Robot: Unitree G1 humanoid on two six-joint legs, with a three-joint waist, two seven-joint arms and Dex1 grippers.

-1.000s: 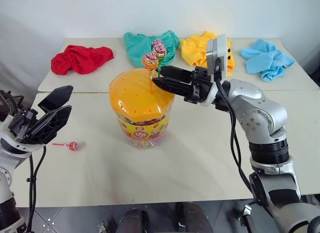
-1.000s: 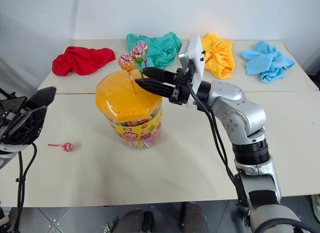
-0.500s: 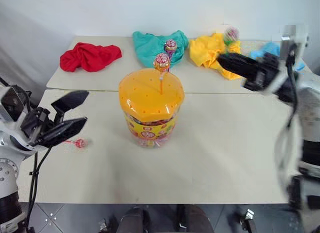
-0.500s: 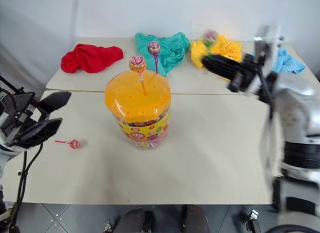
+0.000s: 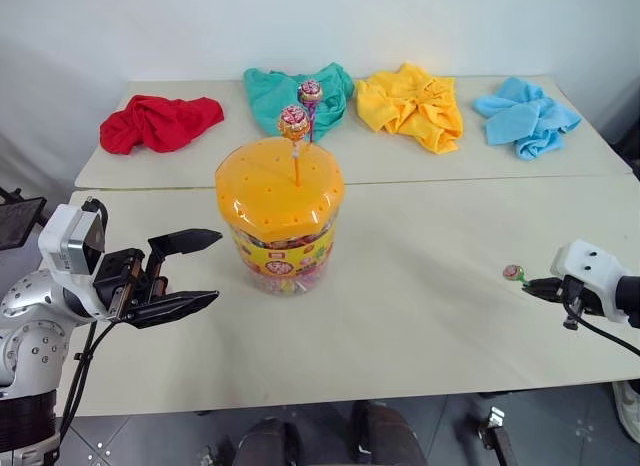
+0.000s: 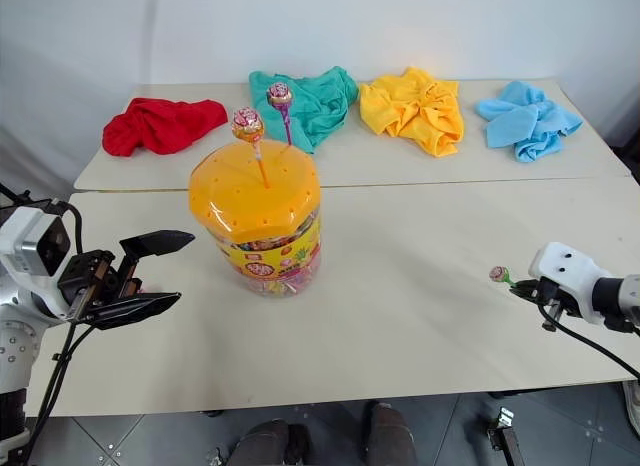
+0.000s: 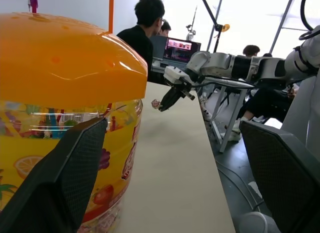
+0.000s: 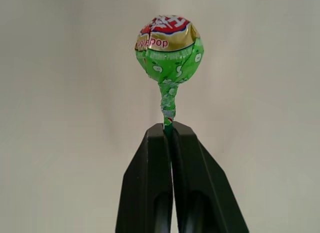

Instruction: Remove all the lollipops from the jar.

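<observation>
The jar (image 5: 281,221), a clear tub with a domed orange lid, stands mid-table. Two lollipops rise from its lid: one on an orange stick (image 5: 294,120) and one on a purple stick (image 5: 310,90) behind it. My left gripper (image 5: 217,266) is open, level, just left of the jar and pointing at its side; the left wrist view has the jar (image 7: 60,93) close at its left, mostly behind the left finger. Low over the table's right side, my right gripper (image 5: 528,283) is shut on the stick of a green-wrapped lollipop (image 8: 169,47), whose head (image 5: 513,273) points toward the jar.
Along the far table lie a red cloth (image 5: 160,121), a teal cloth (image 5: 280,91), a yellow cloth (image 5: 412,101) and a blue cloth (image 5: 528,114). The front table's near edge runs just below both grippers. People sit at desks behind in the left wrist view.
My right arm has swung from over the jar lid far to the right and down, carrying a lollipop. My left gripper has dropped a little and turned toward the jar.
</observation>
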